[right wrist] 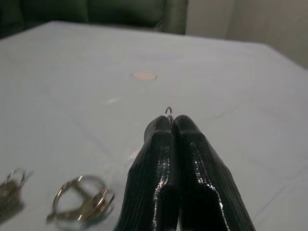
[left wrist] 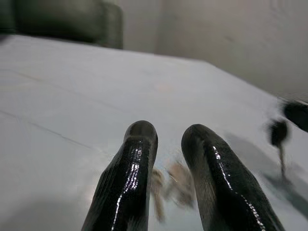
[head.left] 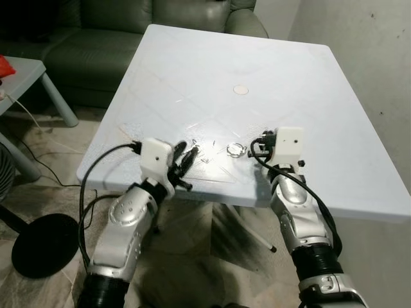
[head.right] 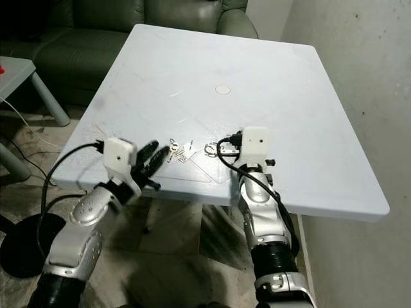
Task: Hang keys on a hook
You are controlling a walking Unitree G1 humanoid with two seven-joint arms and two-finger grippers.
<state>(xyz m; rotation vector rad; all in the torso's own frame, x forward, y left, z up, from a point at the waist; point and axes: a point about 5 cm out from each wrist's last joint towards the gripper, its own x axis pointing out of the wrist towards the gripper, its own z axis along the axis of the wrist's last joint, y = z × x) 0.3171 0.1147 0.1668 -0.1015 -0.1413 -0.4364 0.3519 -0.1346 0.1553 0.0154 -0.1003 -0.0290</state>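
**Keys at the desk's near edge, between two hands**

Keys (head.right: 183,151) lie flat on the white desk (head.right: 257,70) near its front edge, a loose silvery cluster with a ring (head.left: 236,150). The left hand (head.right: 154,156) reaches in low, fingers apart. The right hand (right wrist: 171,121) is pressed together, pinching a thin wire ring (right wrist: 169,112) at its tips.
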